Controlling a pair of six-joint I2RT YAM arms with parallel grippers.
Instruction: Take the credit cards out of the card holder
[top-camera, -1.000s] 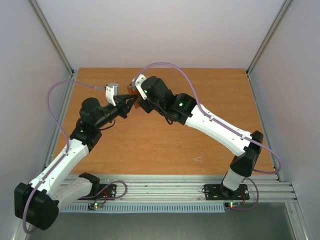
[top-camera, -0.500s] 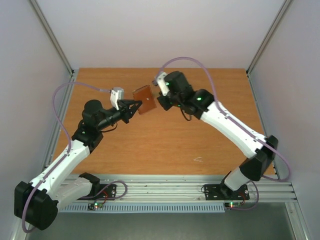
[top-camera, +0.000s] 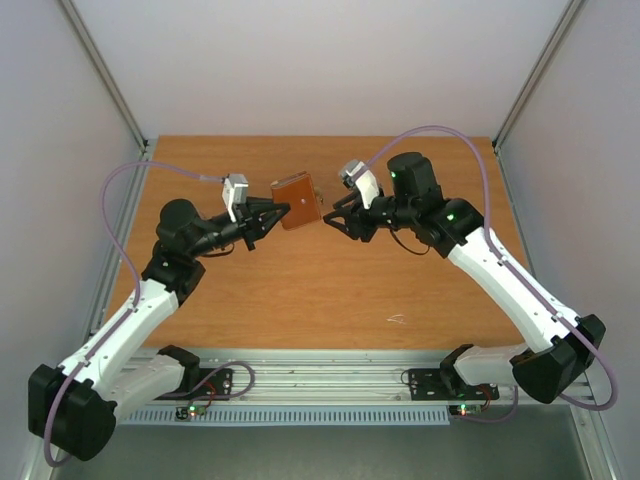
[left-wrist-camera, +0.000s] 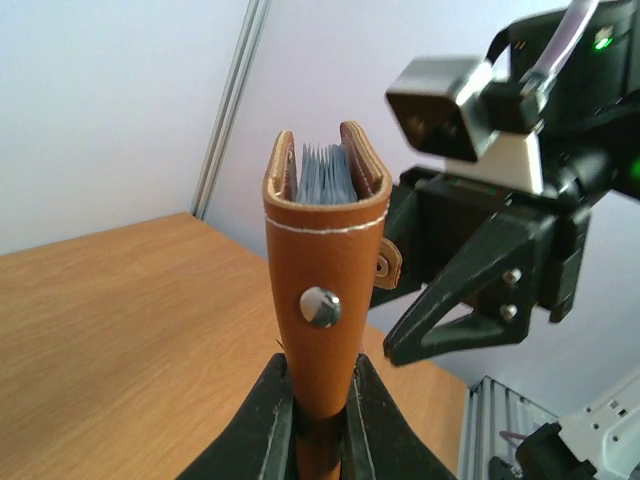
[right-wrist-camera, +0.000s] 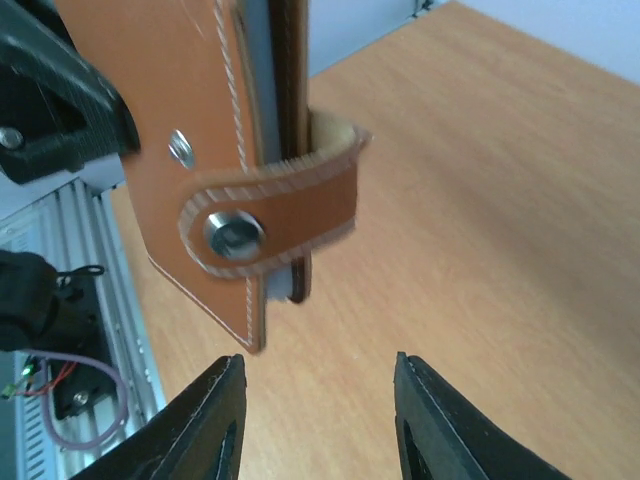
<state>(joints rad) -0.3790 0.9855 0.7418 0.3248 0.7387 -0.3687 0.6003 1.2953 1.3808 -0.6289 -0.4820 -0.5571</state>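
Left gripper (top-camera: 270, 213) pinches the brown leather card holder (top-camera: 296, 201) upright above the table (top-camera: 400, 290). Right gripper (top-camera: 332, 221), spread, hangs at its 4 o'clock. I would catch one leaf by the tab (right-wrist-camera: 300, 205) and peel it open slowly.

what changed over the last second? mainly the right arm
The right gripper was up against the card holder a second ago. It has backed off to the right and now faces the holder with jaws open and empty. The left gripper stays clamped on the card holder's end, holding it in the air in roughly the same spot. No cards are out yet.
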